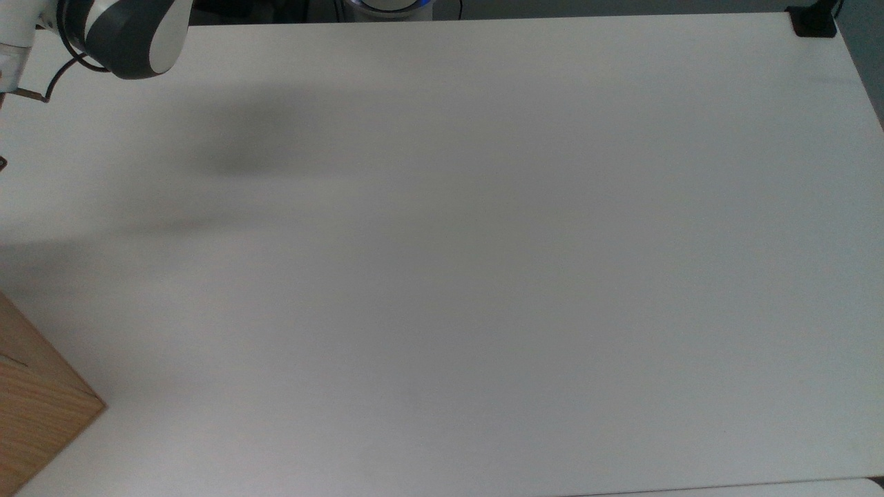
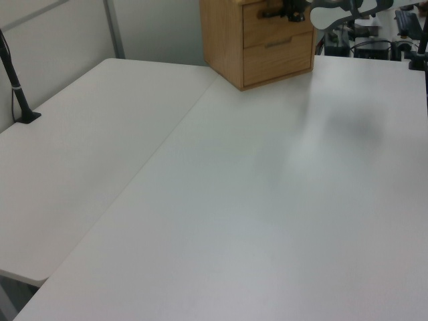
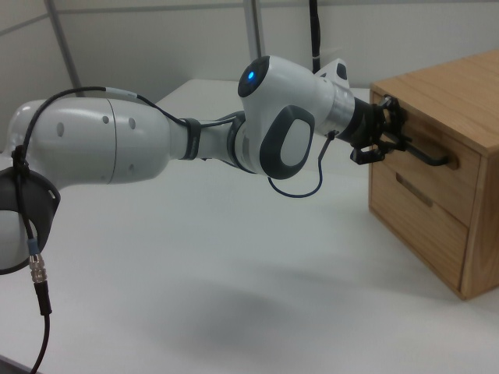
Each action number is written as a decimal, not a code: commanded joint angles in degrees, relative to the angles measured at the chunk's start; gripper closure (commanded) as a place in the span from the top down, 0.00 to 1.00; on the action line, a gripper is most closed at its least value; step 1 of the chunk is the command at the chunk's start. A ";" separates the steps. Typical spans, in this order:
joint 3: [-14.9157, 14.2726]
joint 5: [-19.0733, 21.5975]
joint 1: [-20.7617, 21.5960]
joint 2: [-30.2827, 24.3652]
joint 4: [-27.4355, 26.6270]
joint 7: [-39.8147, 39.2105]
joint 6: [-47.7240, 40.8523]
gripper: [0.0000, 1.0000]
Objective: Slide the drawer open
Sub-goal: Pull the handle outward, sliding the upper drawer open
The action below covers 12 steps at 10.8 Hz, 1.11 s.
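Note:
The drawer (image 3: 425,139) is the upper of two fronts in an oak cabinet (image 3: 460,78) at the right view's right. Its front sits flush with the cabinet face. Its black bar handle (image 3: 427,156) runs across the panel. My gripper (image 3: 392,128) is at the handle's left end in the right view, right against the drawer front. In the left view, the gripper (image 2: 293,10) is at the right end of the handle (image 2: 271,12), at the picture's top edge. The top view has the arm's grey-and-white link (image 1: 124,34) at top left and a cabinet corner (image 1: 34,407) at bottom left.
A lower drawer (image 3: 425,234) with a slot pull sits under the upper one. The white table (image 1: 483,262) spreads wide and bare. A black clamp (image 1: 815,21) sits at its far right corner in the top view. A black post (image 2: 17,87) stands at the left view's left.

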 commanded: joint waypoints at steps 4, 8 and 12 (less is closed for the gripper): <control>0.29 -0.05 2.72 -17.06 -18.31 -0.87 -1.77 0.02; 0.38 0.04 4.65 -28.39 -22.90 -0.87 -17.56 0.02; 0.38 0.65 7.90 -36.05 -22.90 -1.04 -37.87 0.03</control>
